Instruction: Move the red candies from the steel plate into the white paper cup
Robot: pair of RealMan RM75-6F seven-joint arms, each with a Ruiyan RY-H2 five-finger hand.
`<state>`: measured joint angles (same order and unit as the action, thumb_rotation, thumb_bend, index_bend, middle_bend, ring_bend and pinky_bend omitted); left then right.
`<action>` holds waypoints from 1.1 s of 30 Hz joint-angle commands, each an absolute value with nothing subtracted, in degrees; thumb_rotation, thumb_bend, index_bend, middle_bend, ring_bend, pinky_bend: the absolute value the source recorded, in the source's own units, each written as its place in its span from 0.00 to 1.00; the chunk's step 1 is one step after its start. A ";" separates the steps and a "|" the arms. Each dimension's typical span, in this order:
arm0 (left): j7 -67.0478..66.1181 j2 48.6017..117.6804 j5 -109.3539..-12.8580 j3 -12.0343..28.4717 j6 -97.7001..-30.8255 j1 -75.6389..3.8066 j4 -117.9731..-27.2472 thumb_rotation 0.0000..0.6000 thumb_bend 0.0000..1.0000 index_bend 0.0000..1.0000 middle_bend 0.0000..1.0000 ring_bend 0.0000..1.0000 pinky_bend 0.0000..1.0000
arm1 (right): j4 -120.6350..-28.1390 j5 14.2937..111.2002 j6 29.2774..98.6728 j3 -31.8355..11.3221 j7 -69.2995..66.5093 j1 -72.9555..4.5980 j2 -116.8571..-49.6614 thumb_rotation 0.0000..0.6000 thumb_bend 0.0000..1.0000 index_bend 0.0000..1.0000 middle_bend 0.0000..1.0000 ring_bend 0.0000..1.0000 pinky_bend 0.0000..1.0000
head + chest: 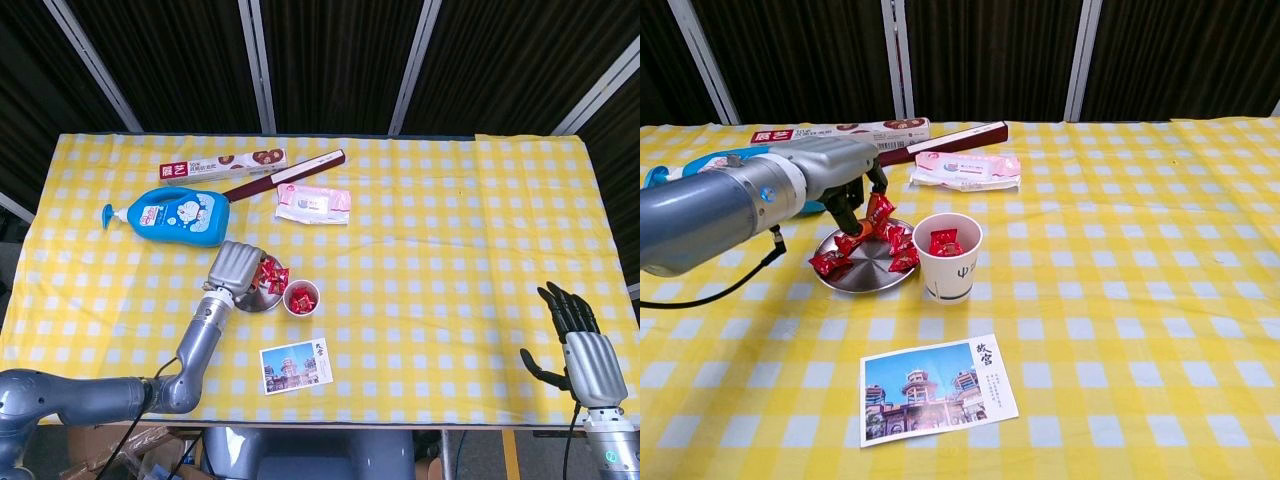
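The round steel plate (862, 272) sat left of centre on the yellow checked tablecloth (1120, 300), with the white paper cup (947, 258) touching its rim at three o'clock. Red wrapped candies (902, 260) lay on the plate, and more (944, 242) lay in the cup. The left hand (845, 195) hung over the plate's eleven o'clock edge, pinching a candy (878, 208) above it. At twelve o'clock from the plate lay the blue lotion bottle (178, 217), the long biscuit box (222, 166), the dark slim box (284, 174) and the pink wipes packet (314, 205). At six o'clock from the cup lay a picture postcard (937, 389). The right hand (583, 345) rested well apart, at the table's four o'clock corner.
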<state>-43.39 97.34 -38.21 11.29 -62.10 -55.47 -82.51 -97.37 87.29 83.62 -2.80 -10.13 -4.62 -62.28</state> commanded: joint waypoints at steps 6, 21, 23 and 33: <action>-42.21 90.44 -42.89 13.22 -64.00 -54.72 -92.94 1.00 0.44 0.61 0.90 0.96 0.97 | -97.36 87.29 83.48 -2.75 -9.58 -4.68 -62.51 1.00 0.39 0.00 0.00 0.00 0.00; -49.06 96.17 -38.85 13.26 -61.51 -60.96 -93.94 1.00 0.42 0.58 0.89 0.95 0.97 | -97.28 87.33 83.97 -2.94 -10.18 -4.55 -62.40 1.00 0.39 0.00 0.00 0.00 0.00; -50.39 96.62 -37.43 13.12 -61.65 -61.58 -93.64 1.00 0.40 0.55 0.88 0.95 0.97 | -97.23 87.39 83.98 -2.95 -10.40 -4.56 -62.33 1.00 0.39 0.00 0.00 0.00 0.00; -52.59 96.54 -32.04 13.85 -62.67 -63.20 -94.56 1.00 0.24 0.40 0.85 0.94 0.97 | -97.21 87.83 84.32 -2.90 -10.61 -4.50 -62.23 1.00 0.39 0.00 0.00 0.00 0.00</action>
